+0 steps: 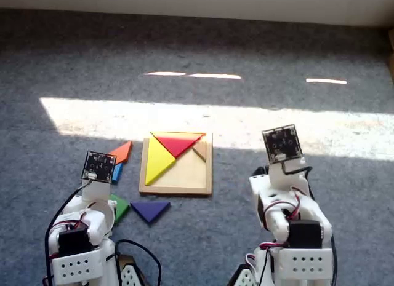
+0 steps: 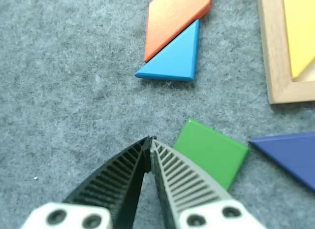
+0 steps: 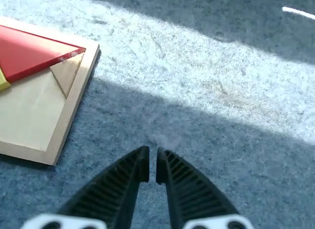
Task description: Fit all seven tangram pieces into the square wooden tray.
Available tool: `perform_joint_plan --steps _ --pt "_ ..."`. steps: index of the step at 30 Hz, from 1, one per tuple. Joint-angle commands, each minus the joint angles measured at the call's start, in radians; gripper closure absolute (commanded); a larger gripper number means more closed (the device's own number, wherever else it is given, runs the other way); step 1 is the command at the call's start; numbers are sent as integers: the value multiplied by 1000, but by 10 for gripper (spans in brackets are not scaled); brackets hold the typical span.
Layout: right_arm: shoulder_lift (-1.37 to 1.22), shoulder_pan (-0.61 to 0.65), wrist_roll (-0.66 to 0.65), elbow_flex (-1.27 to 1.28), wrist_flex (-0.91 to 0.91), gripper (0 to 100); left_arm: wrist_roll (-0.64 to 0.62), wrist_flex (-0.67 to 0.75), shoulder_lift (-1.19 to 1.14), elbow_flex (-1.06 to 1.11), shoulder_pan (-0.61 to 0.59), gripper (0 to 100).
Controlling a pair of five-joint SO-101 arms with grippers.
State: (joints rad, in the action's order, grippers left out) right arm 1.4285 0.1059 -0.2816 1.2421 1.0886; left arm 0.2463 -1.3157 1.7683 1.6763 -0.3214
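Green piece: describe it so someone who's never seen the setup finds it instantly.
Start at the square wooden tray; the loose pieces lie off it toward the left arm. The green piece sits right by the left pincer, beside the dark blue triangle. It is the only green one, and a square rather than a triangle or parallelogram.

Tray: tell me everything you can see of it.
The tray is square, pale wood by its look, with a raised rim around a sunken floor. It lies flat on the grey carpet between the two arms. Inside, a yellow triangle fills the left side, a red triangle sits along the far edge, and a small tan triangle lies by the right rim beside the red tip. The rest of the floor is bare.
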Motion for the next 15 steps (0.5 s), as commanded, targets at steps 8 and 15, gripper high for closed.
perform_joint_plan --steps 8,15 --pt "423 -150 -8 285 10 954 -6 -6 22 21 -12 994" --pt "390 -156 94 409 5 954 -6 -6 22 21 -12 994"
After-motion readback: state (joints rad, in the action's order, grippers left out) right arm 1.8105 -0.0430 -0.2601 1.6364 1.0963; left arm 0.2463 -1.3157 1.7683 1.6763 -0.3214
